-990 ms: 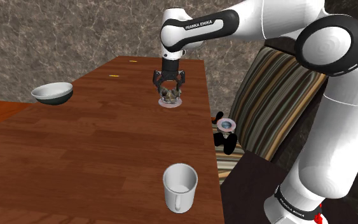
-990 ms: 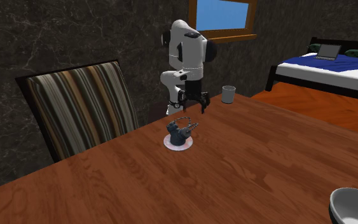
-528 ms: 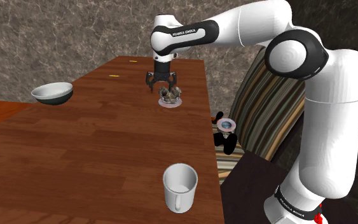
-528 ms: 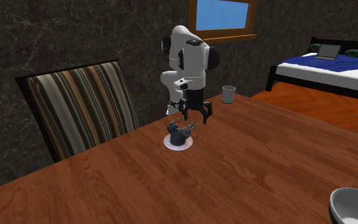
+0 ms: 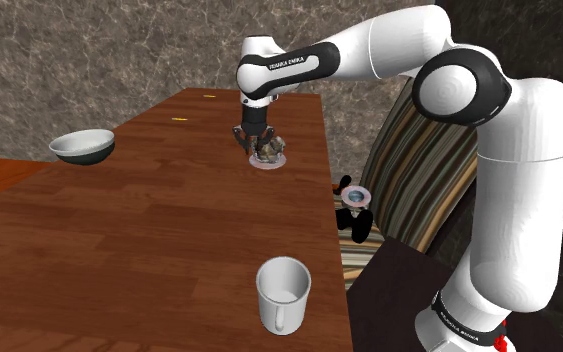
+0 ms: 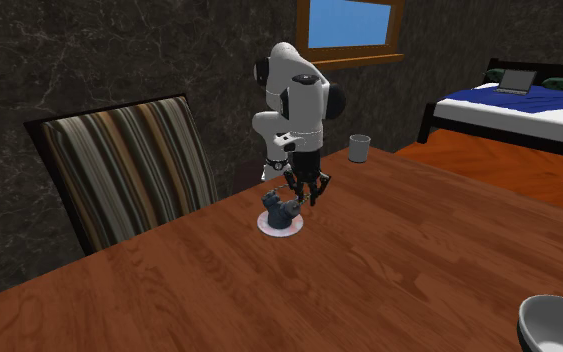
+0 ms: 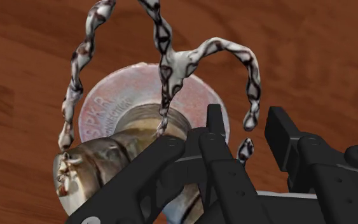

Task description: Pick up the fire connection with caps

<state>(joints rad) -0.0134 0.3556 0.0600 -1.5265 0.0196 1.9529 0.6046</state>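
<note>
shoulder view: gripper (image 5: 250, 137) low over the wooden table (image 5: 119, 230), just beside the fire connection (image 5: 269, 153), which sits on its round flange near the table's far right edge.
second exterior view: gripper (image 6: 307, 192) just right of the fire connection (image 6: 279, 211).
wrist view: fingers (image 7: 214, 127) spread apart, clasping nothing; the fire connection (image 7: 107, 159) lies beside them, its chains looping above.

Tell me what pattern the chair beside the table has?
The chair is striped brown, cream and dark; second exterior view.
</note>
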